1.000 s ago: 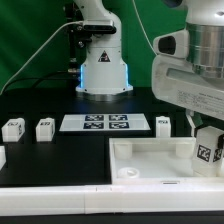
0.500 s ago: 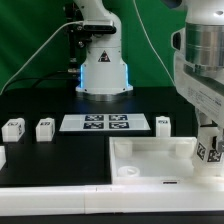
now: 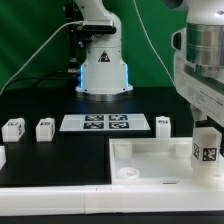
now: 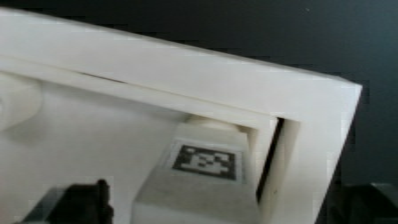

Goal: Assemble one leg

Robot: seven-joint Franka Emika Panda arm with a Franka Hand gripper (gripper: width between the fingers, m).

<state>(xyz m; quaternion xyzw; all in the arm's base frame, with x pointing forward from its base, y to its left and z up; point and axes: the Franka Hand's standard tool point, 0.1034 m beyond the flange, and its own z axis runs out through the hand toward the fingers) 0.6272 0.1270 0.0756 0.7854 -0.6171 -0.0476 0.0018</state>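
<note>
Our gripper (image 3: 208, 140) stands at the exterior view's right with its jaws open around the leg (image 3: 206, 152), which stands upright, tag outward, at the near right corner of the large white tray-like piece (image 3: 150, 160). In the wrist view the leg (image 4: 210, 160) sits tight against the tray's raised rim (image 4: 196, 70), with a dark fingertip (image 4: 80, 200) showing on each side; we cannot tell whether the leg's foot has met a corner socket or only rests on the floor beside it. We judge the risk to lie here: if the leg is slightly off the socket, pressing down could jam it on the wall, tilt it or shove the tray. Farther back lie the marker board (image 3: 105, 123) and three spare legs: one (image 3: 163, 124) beside the board, two (image 3: 44, 128) (image 3: 12, 128) toward the exterior view's left. Beyond them rises the arm's base (image 3: 102, 70).
</note>
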